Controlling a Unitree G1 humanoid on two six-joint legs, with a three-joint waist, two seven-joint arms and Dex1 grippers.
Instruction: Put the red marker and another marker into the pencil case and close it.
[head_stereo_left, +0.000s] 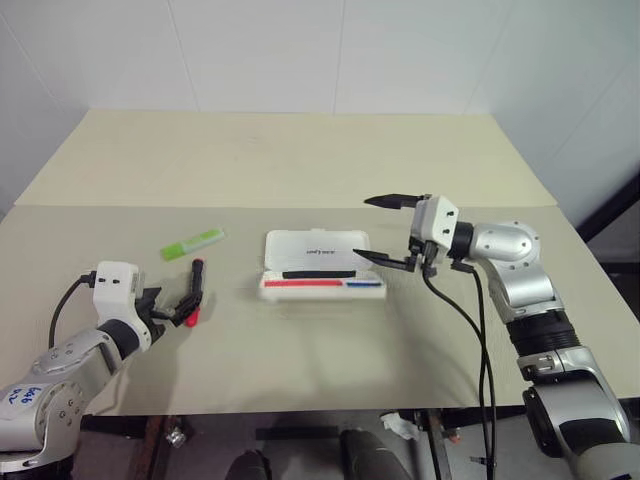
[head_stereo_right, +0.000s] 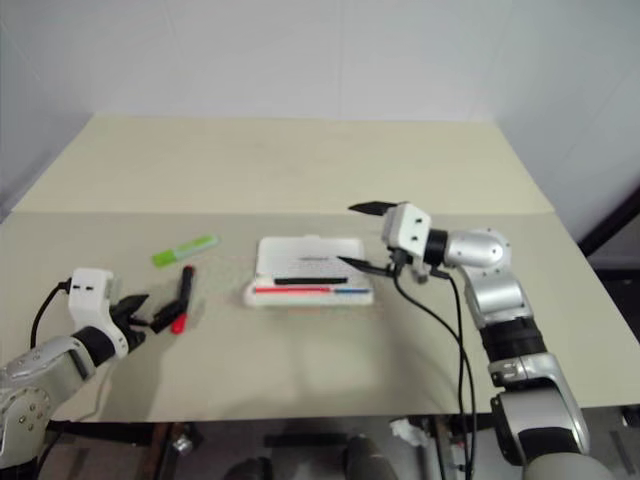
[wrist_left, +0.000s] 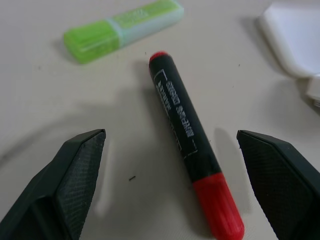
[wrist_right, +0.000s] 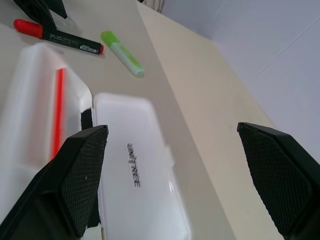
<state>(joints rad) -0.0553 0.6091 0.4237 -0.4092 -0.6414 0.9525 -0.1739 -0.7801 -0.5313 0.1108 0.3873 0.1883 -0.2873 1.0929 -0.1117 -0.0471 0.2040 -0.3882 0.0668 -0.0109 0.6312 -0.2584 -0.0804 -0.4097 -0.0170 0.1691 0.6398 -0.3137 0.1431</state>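
Left tool (wrist_left: 170, 190) open, straddling, seemingly above, red marker (wrist_left: 192, 145).

A bare test room or lab: a plain beige table (head_stereo_left: 300, 160) against blank white walls (head_stereo_left: 300, 50).

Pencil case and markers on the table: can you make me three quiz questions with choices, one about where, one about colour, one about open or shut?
1. Where is the red marker?
A. inside the case
B. on the table by the left gripper
C. in the right gripper

2. What colour is the other marker?
A. light green
B. blue
C. yellow

3. How is the pencil case?
A. shut
B. open
C. upside down

Answers: 1 B, it lies on the table between open fingers. 2 A, its body is light green. 3 B, its lid is up and the stripes inside show.
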